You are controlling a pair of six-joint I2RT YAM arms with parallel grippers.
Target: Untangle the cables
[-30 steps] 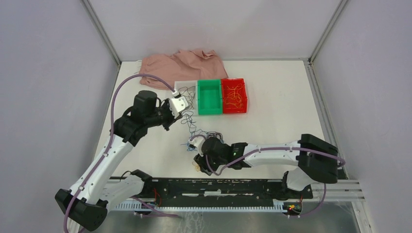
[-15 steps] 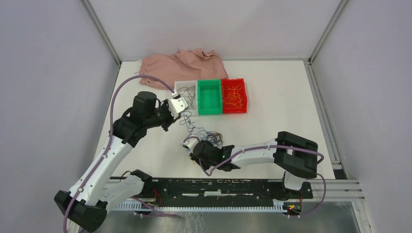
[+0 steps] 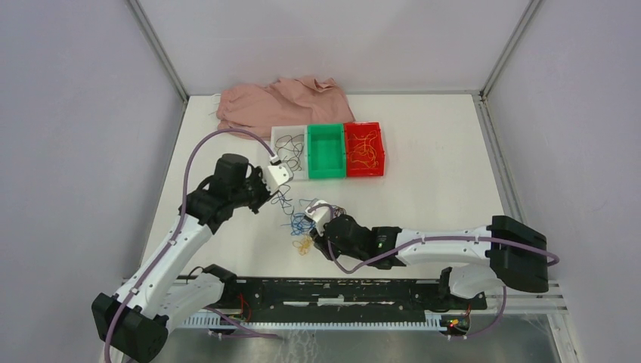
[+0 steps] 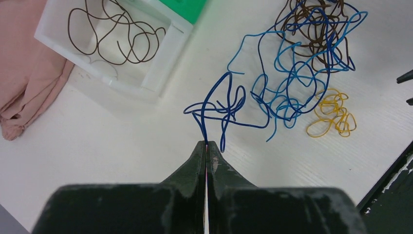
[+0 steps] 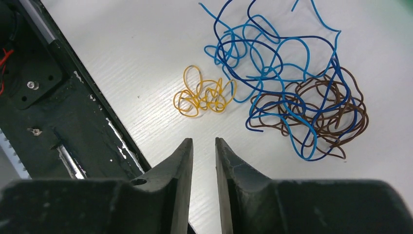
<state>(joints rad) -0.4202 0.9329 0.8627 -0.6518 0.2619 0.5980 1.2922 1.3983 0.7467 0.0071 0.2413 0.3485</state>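
Observation:
A tangle of light blue, dark blue and brown cables [image 3: 304, 219] lies on the white table between my grippers. It shows in the left wrist view [image 4: 297, 73] and the right wrist view [image 5: 292, 92]. A small yellow-orange bunch [image 3: 304, 243] lies apart from it, in front of the right fingers [image 5: 203, 96]. My left gripper [image 3: 272, 189] is shut on one end of a dark blue strand [image 4: 216, 105] that trails into the tangle; its tips [image 4: 206, 144] pinch the wire. My right gripper [image 3: 317, 229] hovers just near of the yellow bunch, fingers [image 5: 203, 141] slightly apart and empty.
Three bins stand at the back: white [image 3: 289, 144] with brown strands [image 4: 117, 39], green [image 3: 326, 150], and red [image 3: 364, 148] with orange strands. A pink cloth [image 3: 280, 102] lies behind them. The black base rail [image 5: 44, 97] runs close by the right gripper.
My right gripper has risen a little and shifted slightly beside the tangle. My left gripper has come nearer and lower with the dark blue strand.

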